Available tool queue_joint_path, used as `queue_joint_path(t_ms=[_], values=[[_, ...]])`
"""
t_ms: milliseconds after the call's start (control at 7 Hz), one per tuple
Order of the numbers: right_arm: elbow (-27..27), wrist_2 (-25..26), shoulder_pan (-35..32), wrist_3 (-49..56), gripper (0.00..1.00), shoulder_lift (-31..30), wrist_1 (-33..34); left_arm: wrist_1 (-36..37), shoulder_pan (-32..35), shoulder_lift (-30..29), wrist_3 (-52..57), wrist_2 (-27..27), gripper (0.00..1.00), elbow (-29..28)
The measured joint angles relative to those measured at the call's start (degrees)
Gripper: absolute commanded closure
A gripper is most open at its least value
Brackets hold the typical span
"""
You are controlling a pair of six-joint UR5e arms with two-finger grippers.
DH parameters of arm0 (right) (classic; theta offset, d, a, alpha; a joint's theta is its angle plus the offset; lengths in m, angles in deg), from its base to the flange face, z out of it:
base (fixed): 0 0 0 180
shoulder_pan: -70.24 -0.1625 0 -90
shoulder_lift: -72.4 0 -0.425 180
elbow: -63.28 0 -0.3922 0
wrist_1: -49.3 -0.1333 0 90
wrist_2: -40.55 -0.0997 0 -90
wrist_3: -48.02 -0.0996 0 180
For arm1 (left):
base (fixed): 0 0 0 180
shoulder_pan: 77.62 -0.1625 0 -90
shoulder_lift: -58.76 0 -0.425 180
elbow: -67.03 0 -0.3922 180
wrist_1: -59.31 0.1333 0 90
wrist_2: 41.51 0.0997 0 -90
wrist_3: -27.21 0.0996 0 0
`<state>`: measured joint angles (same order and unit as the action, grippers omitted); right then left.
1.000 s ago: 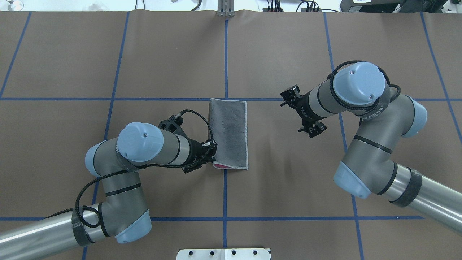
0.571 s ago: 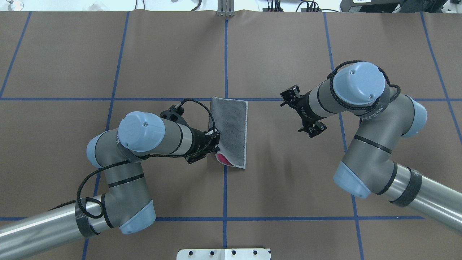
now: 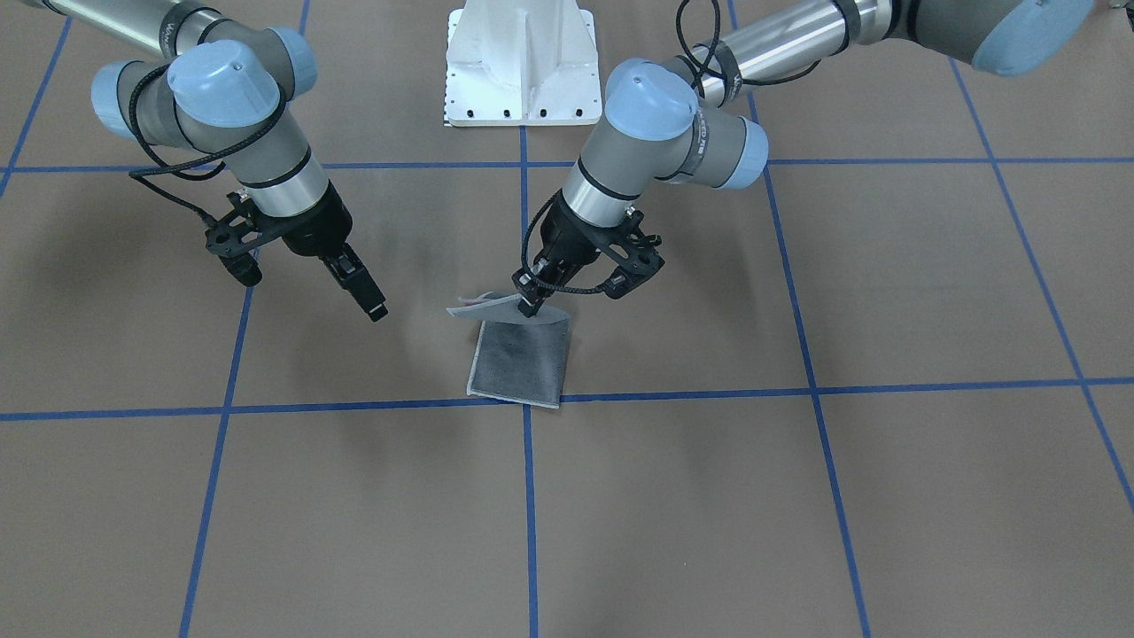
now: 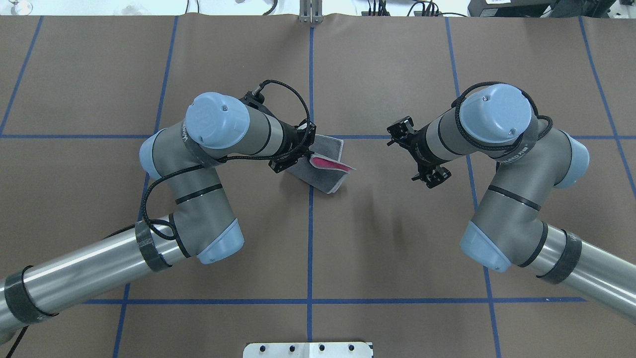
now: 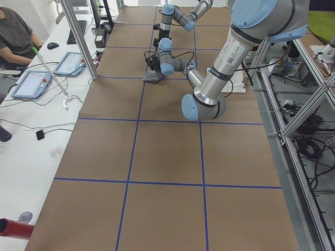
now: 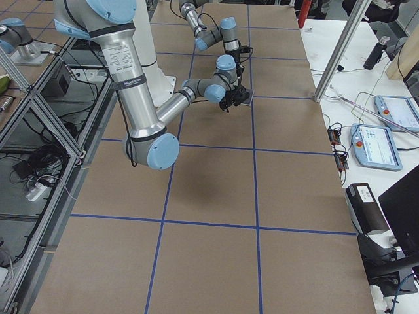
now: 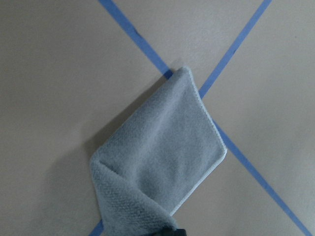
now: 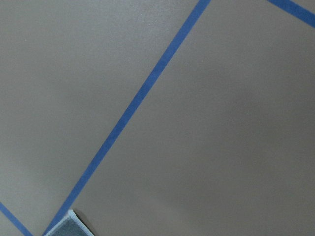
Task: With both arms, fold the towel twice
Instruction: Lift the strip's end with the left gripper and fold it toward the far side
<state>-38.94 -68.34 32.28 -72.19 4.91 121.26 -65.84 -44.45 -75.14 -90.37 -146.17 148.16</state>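
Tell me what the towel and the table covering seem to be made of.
The towel looks like terry cloth: soft, matte, nubby loops in the left wrist view, dark grey outside, pink inside, paler stitched hem. The table covering seems brown paper or a similar sheet, matte and smooth; its blue lines look like tape.

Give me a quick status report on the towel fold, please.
Left gripper shut on towel, one end raised, pink showing. Right gripper hovers aside, state unclear. Nothing blocking.

Bright, even overhead light; soft shadows, sharp.
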Motion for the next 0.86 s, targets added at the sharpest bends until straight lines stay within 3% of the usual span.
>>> queue_joint_path(t_ms=[143,286,429,571,857], values=[[0.24,0.01,0.0,0.23,0.0,0.0,-0.04,-0.25,1.35,-2.57,0.16,-0.06,1.0,-4.19],[0.59,0.05,-0.01,0.45,0.0,-0.01,-0.06,-0.84,2.48,-4.72,0.35,-0.09,0.93,-8.15],[0.94,0.07,0.0,0.54,0.0,0.0,-0.06,-2.27,3.55,-6.07,0.45,-0.06,0.09,-11.65],[1.15,0.08,0.04,0.57,0.0,0.01,-0.07,-4.46,4.36,-7.68,0.51,0.08,0.0,-15.94],[1.26,0.08,0.17,0.59,0.0,-0.05,-0.07,-7.48,5.78,-12.08,0.47,1.21,0.0,-22.9]])
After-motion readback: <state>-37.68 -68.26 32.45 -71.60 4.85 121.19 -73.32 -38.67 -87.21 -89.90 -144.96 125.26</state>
